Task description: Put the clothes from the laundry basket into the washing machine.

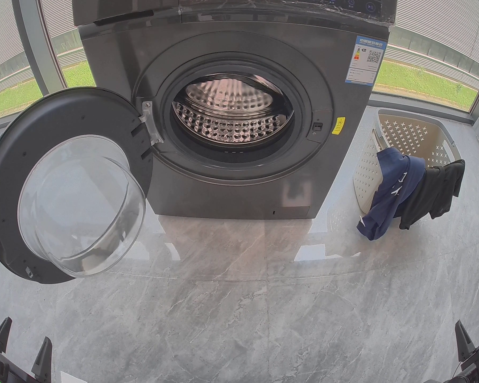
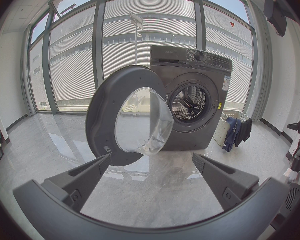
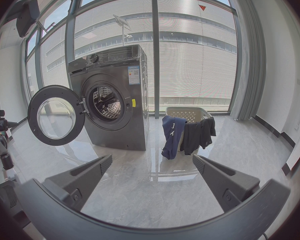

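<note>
A blue shirt and a black garment hang over the rim of the laundry basket, on the floor just beside the washing machine, whose door stands wide open. The left fingers and right fingers are spread wide, holding nothing.

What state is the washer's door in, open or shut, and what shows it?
Open. The door hangs wide on its hinge beside the opening, and the steel drum shows inside.
</note>
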